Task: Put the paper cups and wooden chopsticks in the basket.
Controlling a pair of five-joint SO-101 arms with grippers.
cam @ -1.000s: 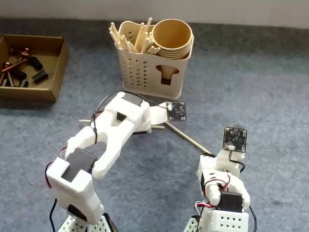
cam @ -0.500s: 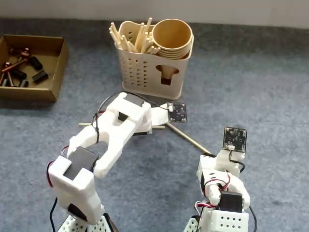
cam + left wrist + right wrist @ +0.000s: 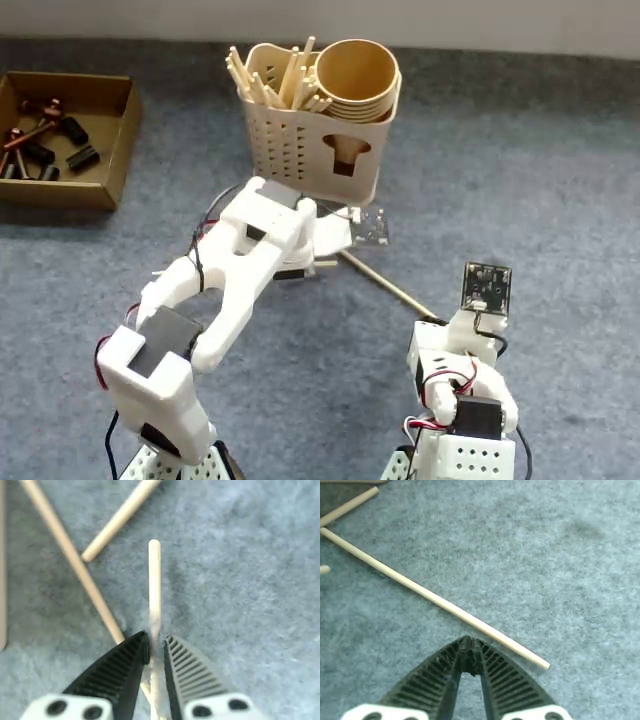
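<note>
The fingers [image 3: 125,665] of the left gripper [image 3: 156,642] are pinched on a wooden chopstick [image 3: 154,580], held low over the grey carpet [image 3: 540,180] just below the basket [image 3: 290,150] at upper centre, where paper cups [image 3: 357,75] are already stacked. The right gripper [image 3: 468,655] is closed, holding nothing. A lift over the basket rim is judged to be needed next. Another chopstick [image 3: 385,285] is left lying at centre. A cardboard box [image 3: 60,192] is seen at upper left.

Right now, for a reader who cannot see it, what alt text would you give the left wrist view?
The left arm's black ribbed jaws are shut on a wooden chopstick that sticks out straight ahead of them. Other chopsticks lie loose on the grey carpet beside it.
</note>
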